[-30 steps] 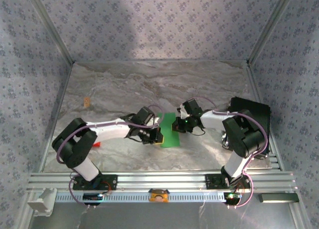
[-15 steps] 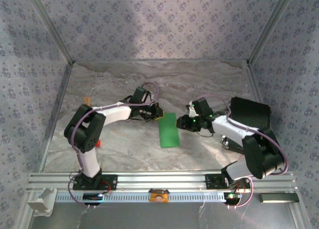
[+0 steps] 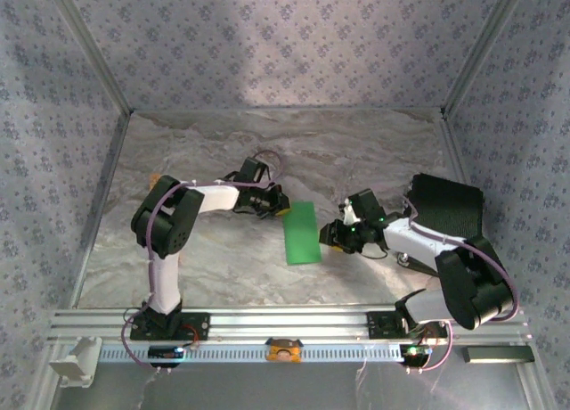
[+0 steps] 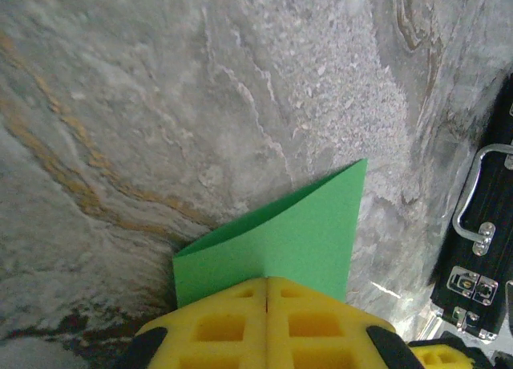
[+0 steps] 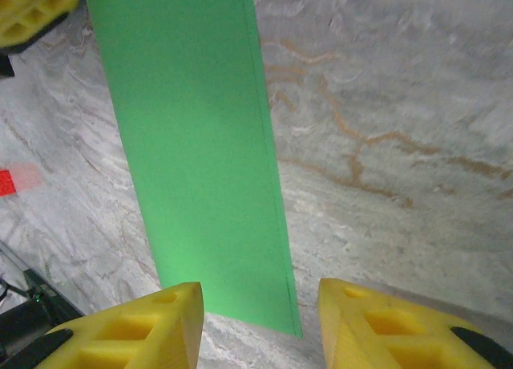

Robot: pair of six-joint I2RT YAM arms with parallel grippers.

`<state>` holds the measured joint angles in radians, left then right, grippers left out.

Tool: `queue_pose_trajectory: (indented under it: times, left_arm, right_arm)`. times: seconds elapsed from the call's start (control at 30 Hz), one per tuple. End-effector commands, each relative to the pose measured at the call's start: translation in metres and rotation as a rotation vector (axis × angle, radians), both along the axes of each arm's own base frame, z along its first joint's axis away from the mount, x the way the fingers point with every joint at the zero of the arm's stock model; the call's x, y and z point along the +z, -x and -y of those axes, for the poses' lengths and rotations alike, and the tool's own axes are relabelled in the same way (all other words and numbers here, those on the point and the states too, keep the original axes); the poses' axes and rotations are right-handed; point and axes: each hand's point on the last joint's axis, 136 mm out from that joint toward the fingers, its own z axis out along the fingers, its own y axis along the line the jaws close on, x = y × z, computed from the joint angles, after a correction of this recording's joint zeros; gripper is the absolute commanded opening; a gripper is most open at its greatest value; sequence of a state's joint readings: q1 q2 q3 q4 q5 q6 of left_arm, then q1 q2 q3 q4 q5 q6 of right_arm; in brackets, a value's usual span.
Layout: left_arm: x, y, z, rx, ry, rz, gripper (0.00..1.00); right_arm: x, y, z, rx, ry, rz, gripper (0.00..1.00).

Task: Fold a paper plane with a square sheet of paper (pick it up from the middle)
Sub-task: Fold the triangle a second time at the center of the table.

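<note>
Grey marbled table [image 3: 214, 151], veined and matte, is carrying everything. One black hard case [image 3: 450, 205], boxy with metal latches, is sitting at the right edge. One paper [image 3: 303, 233], thin, smooth and bright green, folded into a long narrow strip, is lying mid-table, running near to far. Two grippers with yellow waffled pads are flanking it. The left gripper [image 3: 274, 207] is pressing its pads together at the strip's far left corner; whether it is pinching the paper I cannot tell. The right gripper [image 3: 330, 235] is standing partly open beside the strip's right edge, holding nothing. One small red block [image 5: 6, 181] is lying blurred on the table beyond the paper's left edge.
</note>
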<state>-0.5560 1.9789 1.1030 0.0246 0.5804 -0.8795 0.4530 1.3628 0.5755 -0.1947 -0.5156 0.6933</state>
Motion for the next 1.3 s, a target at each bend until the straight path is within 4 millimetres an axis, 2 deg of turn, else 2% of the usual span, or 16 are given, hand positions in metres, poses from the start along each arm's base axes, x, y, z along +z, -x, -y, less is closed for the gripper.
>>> queue_pose_trajectory:
  times: [0.0, 0.17, 0.43, 0.67, 1.0, 1.27]
  left_arm:
    - [0.010, -0.008, 0.005, -0.026, 0.033, 0.037, 0.06]
    - [-0.014, 0.000, -0.002, -0.018, 0.000, -0.014, 0.06]
    - [-0.044, 0.023, -0.018, -0.012, -0.071, -0.081, 0.06]
    - [-0.049, 0.038, -0.026, -0.023, -0.112, -0.136, 0.06]
    - [-0.049, 0.045, -0.032, 0.013, -0.131, -0.166, 0.06]
    - [-0.045, 0.040, -0.026, -0.007, -0.125, -0.146, 0.05]
  right_arm:
    - [0.002, 0.008, -0.008, 0.012, -0.050, -0.023, 0.45]
    - [-0.002, 0.014, -0.018, 0.043, -0.073, -0.058, 0.47]
    - [-0.011, 0.025, -0.012, 0.029, -0.036, -0.101, 0.50]
    - [-0.007, 0.023, -0.018, 0.028, -0.056, -0.083, 0.50]
    - [-0.001, 0.023, -0.014, 0.012, -0.035, -0.092, 0.51]
    - [0.001, 0.016, -0.020, 0.021, -0.049, -0.086, 0.51]
